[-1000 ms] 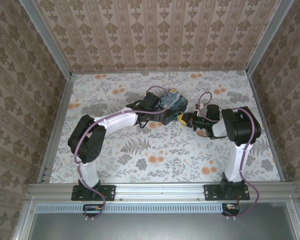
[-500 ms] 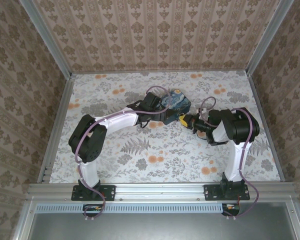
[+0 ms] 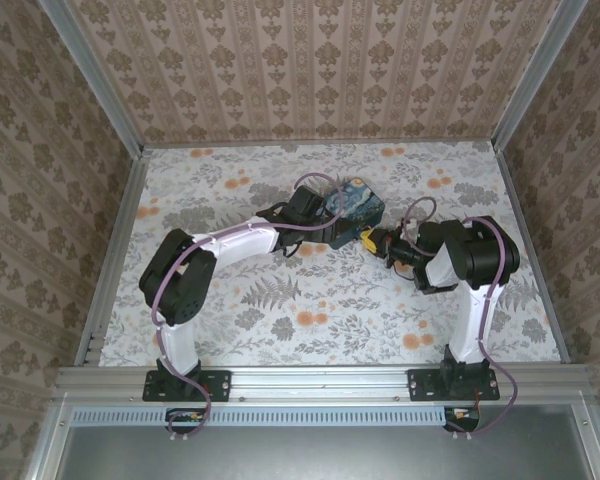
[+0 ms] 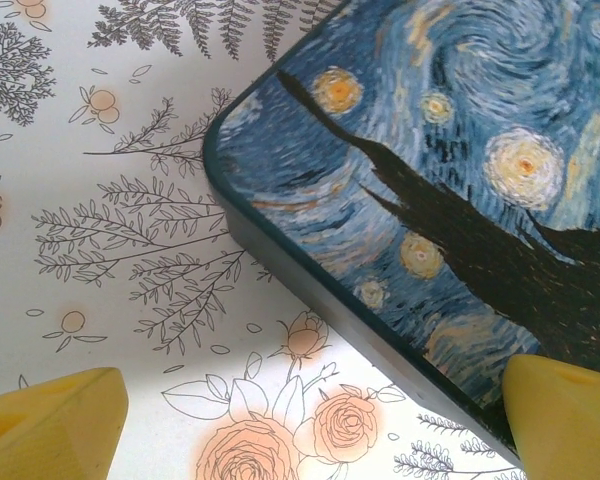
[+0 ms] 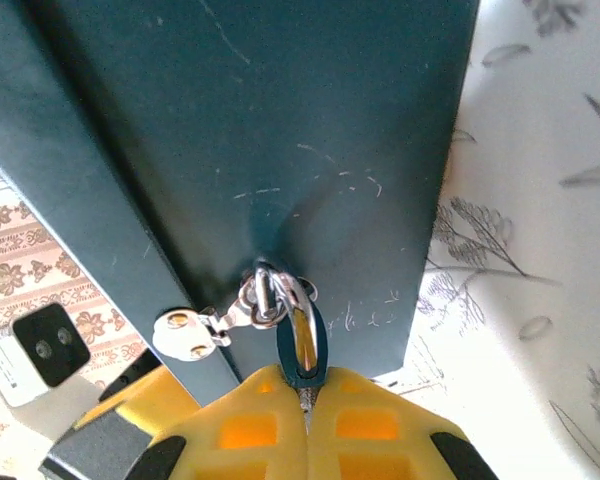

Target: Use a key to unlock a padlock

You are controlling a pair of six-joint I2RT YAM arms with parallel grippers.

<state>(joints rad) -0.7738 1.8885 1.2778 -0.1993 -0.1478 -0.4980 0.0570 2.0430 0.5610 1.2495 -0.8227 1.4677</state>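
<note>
- The left fingers are released and spread wide, and nothing is held between them.
- One yellow left finger hangs over bare bench. The other overlaps the near corner of a box with a blue-and-yellow swirled night-sky lid. Whether it touches the box cannot be determined.
- In the top view the box lies around the middle of the bench, with one arm reaching in to it from either side.
- The right fingers are clenched, pad against pad, just below the box's plain dark teal side wall.
- The padlock is a tiny piece with a teal-blue rim, located at that side wall. In its lower end is a thin silver key, which is pinched between the right fingertips.
- The padlock's upper end is hooked into small metal rings that sit against the wall.
- A silver tab hangs from the same rings, just to one side of the padlock.
- The keyhole cannot be made out.
</note>
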